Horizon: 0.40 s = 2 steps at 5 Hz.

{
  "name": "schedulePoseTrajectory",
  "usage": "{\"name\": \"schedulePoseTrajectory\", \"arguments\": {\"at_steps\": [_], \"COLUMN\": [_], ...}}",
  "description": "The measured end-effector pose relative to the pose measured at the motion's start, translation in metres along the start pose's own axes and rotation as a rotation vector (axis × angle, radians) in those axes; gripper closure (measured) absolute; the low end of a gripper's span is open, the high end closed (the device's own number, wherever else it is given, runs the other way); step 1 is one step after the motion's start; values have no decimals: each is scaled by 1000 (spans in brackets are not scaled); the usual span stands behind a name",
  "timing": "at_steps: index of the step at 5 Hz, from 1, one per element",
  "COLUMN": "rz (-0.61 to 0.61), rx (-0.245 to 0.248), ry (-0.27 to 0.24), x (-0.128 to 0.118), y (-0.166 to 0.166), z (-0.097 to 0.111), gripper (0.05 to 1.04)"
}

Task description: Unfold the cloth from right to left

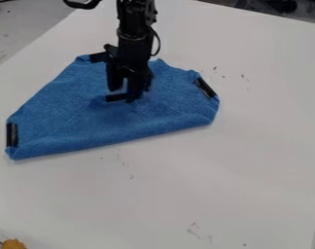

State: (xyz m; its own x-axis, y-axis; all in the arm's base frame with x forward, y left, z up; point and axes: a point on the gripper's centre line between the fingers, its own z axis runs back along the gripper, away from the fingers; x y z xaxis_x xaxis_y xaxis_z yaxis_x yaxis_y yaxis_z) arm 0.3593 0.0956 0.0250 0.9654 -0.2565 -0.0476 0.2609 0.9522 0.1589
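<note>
The cloth (72, 116) should handle as light, soft and limp, with low risk of slip or damage; a shallow pinch at the black strip beside the fingertips, likely the folded flap's corner, should suit; a deeper pinch may catch the layer beneath. The cloth is blue, lightly textured and partly folded; its near edge is rolled; black strips mark its corners; it lies on the upper left part of the white table (251, 160). The gripper (123, 94) hangs over the cloth's middle, fingers apart; a yellow-orange object (14, 244) sits at the lower left.
</note>
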Motion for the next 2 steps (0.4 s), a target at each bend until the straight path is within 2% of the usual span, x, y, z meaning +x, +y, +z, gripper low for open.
{"name": "schedulePoseTrajectory", "arguments": {"at_steps": [1,2], "rz": [4,16], "rx": [7,5], "ry": [8,46], "x": [-8,-26], "y": [14,20], "z": [-2,-13], "gripper": [70,73]}}
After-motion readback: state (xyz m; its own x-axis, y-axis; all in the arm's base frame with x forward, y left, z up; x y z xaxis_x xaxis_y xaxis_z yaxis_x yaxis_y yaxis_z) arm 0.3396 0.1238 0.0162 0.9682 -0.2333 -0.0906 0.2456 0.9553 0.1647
